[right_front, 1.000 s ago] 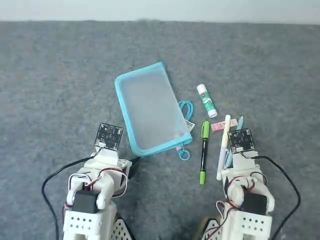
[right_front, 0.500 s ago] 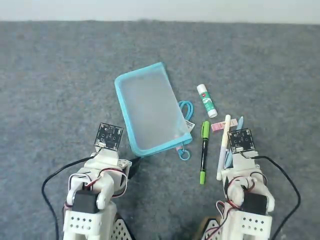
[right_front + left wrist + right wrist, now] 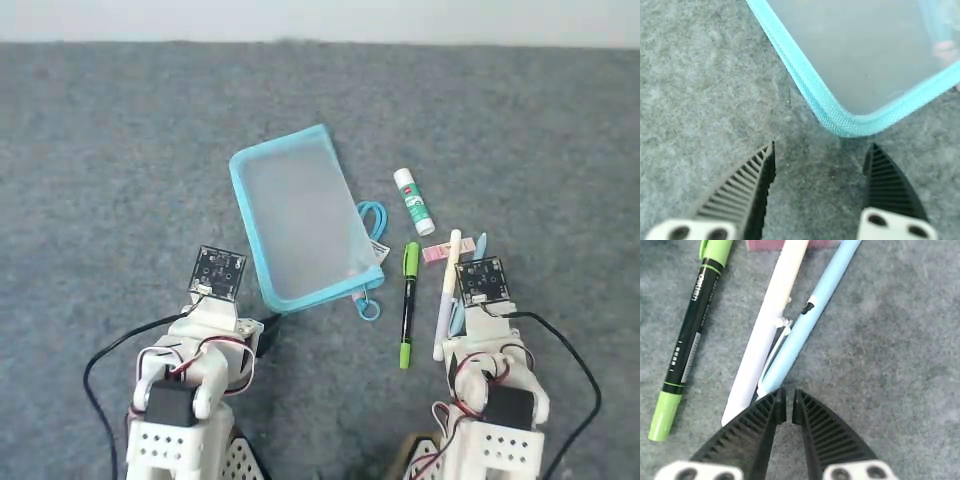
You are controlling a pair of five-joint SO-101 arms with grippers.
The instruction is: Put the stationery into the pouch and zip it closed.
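Note:
A translucent pouch (image 3: 305, 217) with a light blue zip border lies flat mid-table, its blue pull loop (image 3: 368, 309) at the near right corner. My left gripper (image 3: 820, 160) stands open just short of the pouch's near corner (image 3: 850, 125), holding nothing. To the right lie a glue stick (image 3: 413, 201), a green-and-black marker (image 3: 408, 303), a white pen (image 3: 446, 294), a light blue pen (image 3: 812, 315) and a pink eraser (image 3: 434, 254). My right gripper (image 3: 788, 404) is shut and empty, its tips at the near ends of the white pen (image 3: 767, 335) and blue pen.
Grey carpet (image 3: 120, 150) covers the whole table, with open room to the left and behind the pouch. A blue cord loop (image 3: 374, 217) lies beside the pouch's right edge. Both arm bases (image 3: 180, 420) sit at the near edge.

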